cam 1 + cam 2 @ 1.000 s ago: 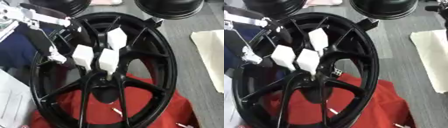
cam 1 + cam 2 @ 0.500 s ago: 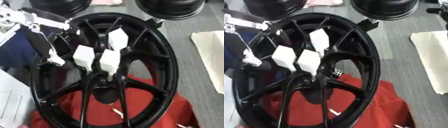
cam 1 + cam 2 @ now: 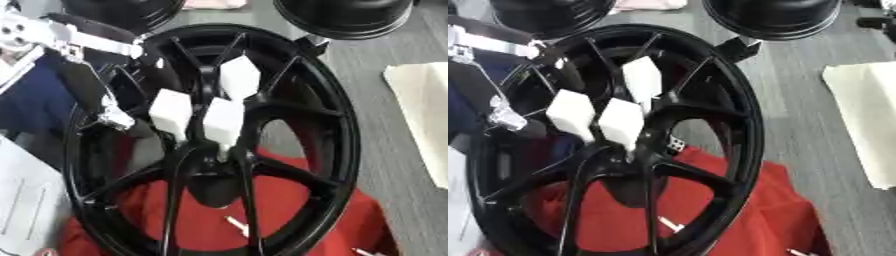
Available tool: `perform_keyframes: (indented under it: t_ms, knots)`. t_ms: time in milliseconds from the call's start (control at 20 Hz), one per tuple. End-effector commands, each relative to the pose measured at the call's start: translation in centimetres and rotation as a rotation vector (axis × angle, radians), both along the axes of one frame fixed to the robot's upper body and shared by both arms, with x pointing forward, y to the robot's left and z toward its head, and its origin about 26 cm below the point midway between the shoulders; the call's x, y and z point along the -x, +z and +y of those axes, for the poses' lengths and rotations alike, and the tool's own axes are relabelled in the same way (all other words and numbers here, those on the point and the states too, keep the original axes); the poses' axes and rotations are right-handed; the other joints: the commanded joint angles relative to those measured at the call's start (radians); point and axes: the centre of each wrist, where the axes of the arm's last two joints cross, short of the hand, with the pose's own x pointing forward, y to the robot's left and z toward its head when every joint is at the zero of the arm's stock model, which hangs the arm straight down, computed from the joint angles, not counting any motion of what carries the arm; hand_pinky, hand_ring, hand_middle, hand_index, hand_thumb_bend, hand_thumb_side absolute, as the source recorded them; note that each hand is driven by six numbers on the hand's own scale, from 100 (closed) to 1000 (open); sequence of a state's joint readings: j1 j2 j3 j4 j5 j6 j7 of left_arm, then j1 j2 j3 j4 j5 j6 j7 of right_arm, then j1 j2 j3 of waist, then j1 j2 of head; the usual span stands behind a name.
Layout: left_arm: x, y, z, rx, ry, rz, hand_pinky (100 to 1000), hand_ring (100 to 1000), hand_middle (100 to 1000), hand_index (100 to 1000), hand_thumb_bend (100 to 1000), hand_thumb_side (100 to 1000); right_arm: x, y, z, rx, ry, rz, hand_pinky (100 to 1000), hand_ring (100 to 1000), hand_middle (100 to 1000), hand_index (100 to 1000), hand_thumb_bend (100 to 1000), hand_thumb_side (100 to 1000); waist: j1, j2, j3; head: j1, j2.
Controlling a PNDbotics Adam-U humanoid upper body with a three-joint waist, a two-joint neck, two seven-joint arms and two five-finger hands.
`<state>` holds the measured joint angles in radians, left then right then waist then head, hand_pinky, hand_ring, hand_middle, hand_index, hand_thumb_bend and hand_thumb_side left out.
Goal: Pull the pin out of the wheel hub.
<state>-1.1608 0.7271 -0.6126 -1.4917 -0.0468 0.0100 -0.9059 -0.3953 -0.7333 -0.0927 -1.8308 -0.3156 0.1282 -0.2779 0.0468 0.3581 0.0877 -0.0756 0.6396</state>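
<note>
A black spoked wheel hub (image 3: 337, 150) lies tilted on a red cloth (image 3: 289, 215). My left arm comes in from the upper left, its silver link (image 3: 79, 40) over the rim. The left hand (image 3: 175, 112) is black with silver metal parts and reaches down over the wheel's left side. Two white blocks stand side by side on the hub and a third (image 3: 238, 77) sits behind them. A short pale stub, the pin (image 3: 227, 150), shows just under the blocks. The right hand shows only at the upper right edge of the right eye view.
Two more black wheels (image 3: 346, 15) (image 3: 122, 12) lie at the far edge. A pale cloth (image 3: 868, 120) lies on the grey floor to the right. Blue fabric (image 3: 31, 105) and white paper (image 3: 26, 200) are on the left. Small white sticks (image 3: 236, 225) lie on the red cloth.
</note>
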Motion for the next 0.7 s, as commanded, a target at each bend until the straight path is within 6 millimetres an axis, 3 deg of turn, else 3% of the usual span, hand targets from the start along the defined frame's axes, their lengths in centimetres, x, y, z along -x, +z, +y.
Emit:
perform_keyframes:
  t_ms: [50, 400, 700]
  knots:
    - [0.47, 1.11, -0.14, 0.012, -0.015, -0.023, 908, 894, 813, 869, 546, 427, 0.25, 0.94, -0.25, 0.007, -0.002, -0.028, 757, 821, 636, 682, 100, 665, -0.003, -0.017, -0.002, 0.005, -0.010]
    - [0.26, 1.15, -0.28, 0.023, -0.006, -0.022, 893, 875, 788, 846, 574, 446, 0.22, 0.88, -0.23, 0.002, 0.000, -0.027, 757, 821, 636, 682, 100, 665, -0.003, -0.016, -0.008, 0.008, -0.015]
    - [-0.04, 0.97, -0.21, 0.022, 0.009, -0.025, 880, 850, 759, 823, 542, 464, 0.22, 0.86, -0.23, -0.001, 0.001, -0.029, 758, 822, 636, 682, 100, 664, -0.005, -0.014, -0.010, 0.012, -0.016]
